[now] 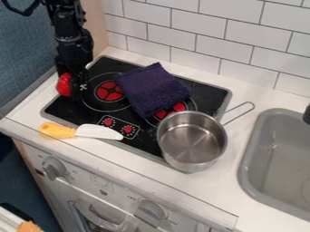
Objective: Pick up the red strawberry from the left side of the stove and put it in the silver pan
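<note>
The black gripper [74,88] hangs down at the upper left, over the left edge of the stove top. A round red object [63,84] is right against its left side, partly covered by it; whether it is held cannot be made out. To the right, a folded dark purple cloth [152,89] lies across the back of the black stove top [82,108]. A metal pot [192,141] stands at the stove's right front corner, its handle pointing to the back right. A knife with a yellow handle [57,130] and white blade lies along the front edge.
A grey sink [249,174] is set into the white counter [239,106] on the right, with a dark faucet end at its far edge. White wall tiles [200,22] rise behind the stove. Oven knobs [54,168] are on the front panel below.
</note>
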`<control>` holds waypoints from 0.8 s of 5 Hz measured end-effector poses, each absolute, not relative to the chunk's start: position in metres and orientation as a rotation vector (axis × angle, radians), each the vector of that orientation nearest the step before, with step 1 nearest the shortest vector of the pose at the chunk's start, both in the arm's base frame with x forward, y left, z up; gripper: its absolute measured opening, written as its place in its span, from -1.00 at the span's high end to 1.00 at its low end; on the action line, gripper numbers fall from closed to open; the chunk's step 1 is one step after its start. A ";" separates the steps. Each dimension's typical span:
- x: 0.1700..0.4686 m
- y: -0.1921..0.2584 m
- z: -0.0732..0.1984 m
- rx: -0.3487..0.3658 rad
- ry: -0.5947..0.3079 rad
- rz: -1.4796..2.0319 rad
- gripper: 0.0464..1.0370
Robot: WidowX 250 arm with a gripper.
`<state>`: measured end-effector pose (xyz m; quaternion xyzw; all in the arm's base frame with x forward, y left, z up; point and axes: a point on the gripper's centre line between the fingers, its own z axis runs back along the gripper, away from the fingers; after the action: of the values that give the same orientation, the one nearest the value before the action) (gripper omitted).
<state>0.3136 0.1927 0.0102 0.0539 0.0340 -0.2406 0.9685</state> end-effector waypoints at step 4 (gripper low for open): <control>0.309 0.174 0.059 0.194 0.165 -0.364 -0.51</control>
<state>0.3092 0.1744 0.0592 0.0964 0.0820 -0.1803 0.9754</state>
